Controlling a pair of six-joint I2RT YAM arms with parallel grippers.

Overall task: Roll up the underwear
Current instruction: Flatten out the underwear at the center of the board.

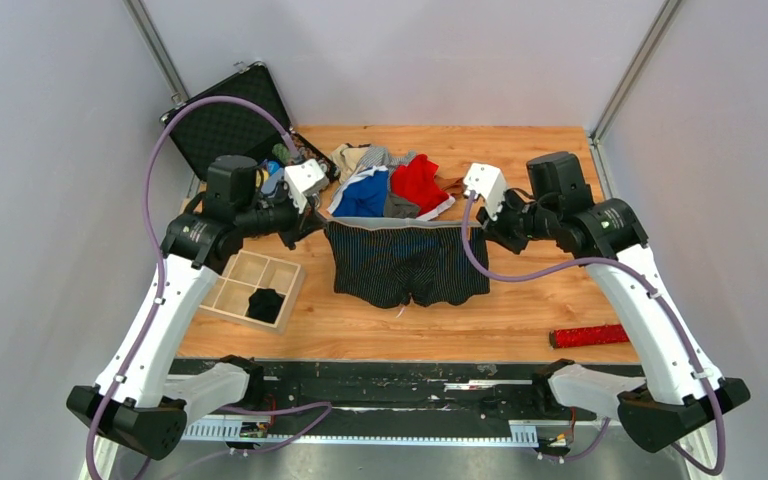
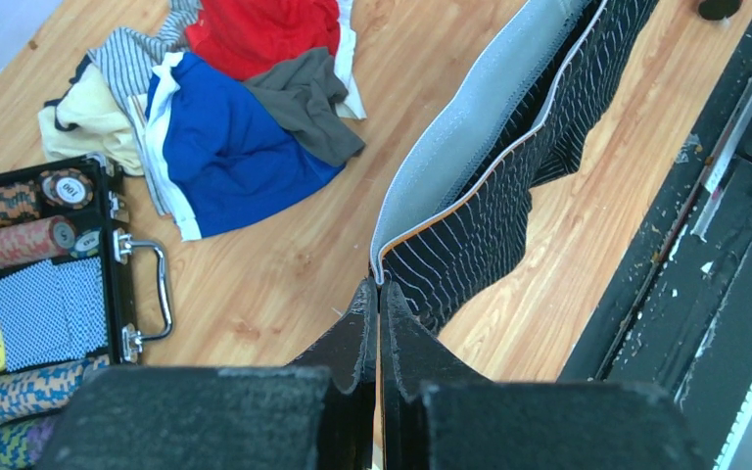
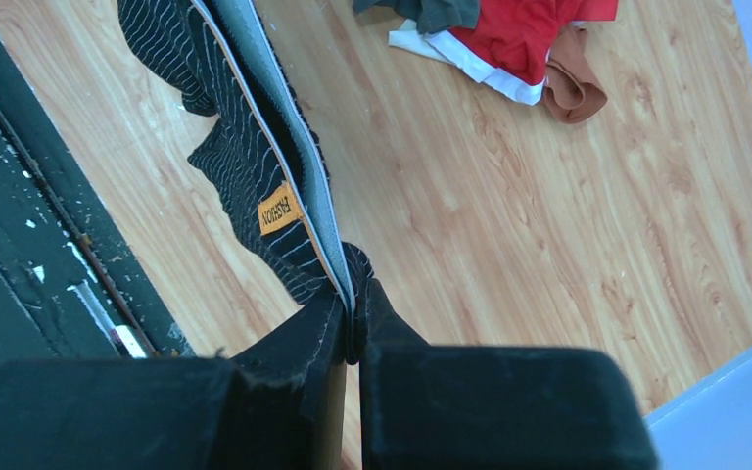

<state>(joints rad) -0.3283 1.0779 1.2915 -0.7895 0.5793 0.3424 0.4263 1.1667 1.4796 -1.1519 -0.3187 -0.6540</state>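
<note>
A black underwear with thin white wavy lines and a grey waistband [image 1: 408, 262] hangs stretched between both grippers above the table. My left gripper [image 1: 322, 226] is shut on the waistband's left corner [image 2: 380, 279]. My right gripper [image 1: 467, 227] is shut on the right corner [image 3: 350, 294], beside an orange label [image 3: 279, 209]. The legs hang down toward the wood. Behind it lies a pile of underwear [image 1: 390, 182]: blue with white trim [image 2: 225, 147], red [image 2: 266, 31], grey [image 2: 305, 103], beige [image 2: 78, 113] and brown [image 3: 573, 90].
An open black case [image 1: 225, 120] with striped poker chips [image 2: 20, 245] stands at the back left. A wooden divided tray [image 1: 250, 287] holds a dark bundle [image 1: 264, 303]. A red bristly stick [image 1: 590, 335] lies front right. The table's black front rail [image 1: 380, 380] runs along the near edge.
</note>
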